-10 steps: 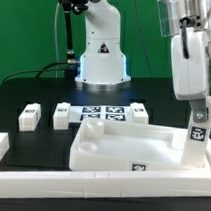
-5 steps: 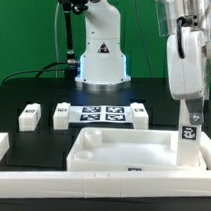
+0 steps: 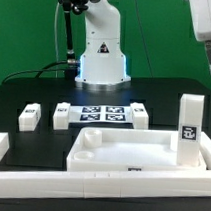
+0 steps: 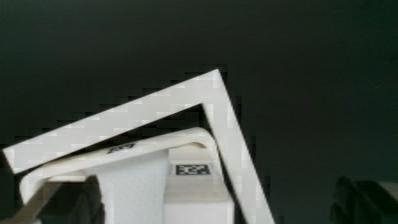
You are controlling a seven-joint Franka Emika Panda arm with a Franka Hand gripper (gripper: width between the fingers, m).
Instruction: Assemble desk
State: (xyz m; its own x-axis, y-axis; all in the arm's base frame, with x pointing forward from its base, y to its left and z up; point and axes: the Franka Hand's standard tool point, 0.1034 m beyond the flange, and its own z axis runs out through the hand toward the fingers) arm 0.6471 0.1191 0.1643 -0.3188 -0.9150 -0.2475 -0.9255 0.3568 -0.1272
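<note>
The white desk tabletop lies rim-up in front of the marker board. One square leg stands upright in its corner at the exterior view's right, tag facing front. Three loose legs lie near the board, at its far left, its left end and its right end. Only the arm's lower part shows at the top right, high above the standing leg. In the wrist view my gripper is open, its dark fingers wide apart above the leg and the tabletop corner.
Long low white border bars run along the exterior view's left and the front. The robot base stands at the back, with a dark cable to its left. The table is black.
The gripper has let go of the upright leg and risen up and to the exterior view's right, nearly out of frame. The leg stays standing in the tabletop's corner.
</note>
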